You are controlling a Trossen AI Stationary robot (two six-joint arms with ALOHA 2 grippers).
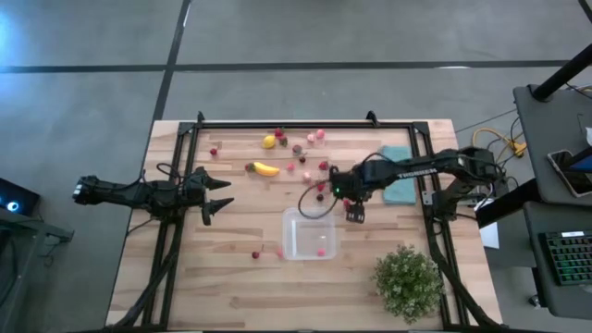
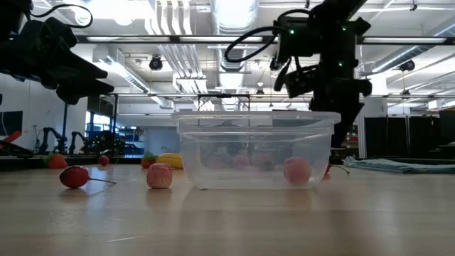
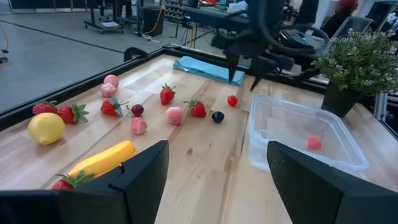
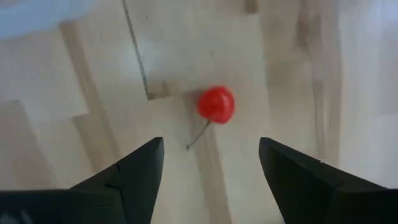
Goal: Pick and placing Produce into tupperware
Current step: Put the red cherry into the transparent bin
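Observation:
The clear tupperware (image 1: 308, 234) stands on the wooden table and has one pink berry (image 3: 314, 143) lying in it. Most produce lies toward the far edge: a lemon (image 1: 269, 141), a banana (image 1: 266, 169) and several red and pink berries (image 3: 168, 94). My right gripper (image 4: 211, 174) hangs open, pointing down, just beyond the tupperware's far right corner. Below it, a red cherry (image 4: 216, 104) with a thin stem lies on the wood, untouched. My left gripper (image 3: 217, 180) waits open and roughly level over the table's left side.
A folded teal cloth (image 1: 400, 185) lies at the right, under my right arm. A bushy potted plant (image 1: 407, 282) stands at the near right. Two small berries (image 1: 256, 254) lie left of the tupperware. Black frame rails (image 1: 305, 123) run along the far and side edges.

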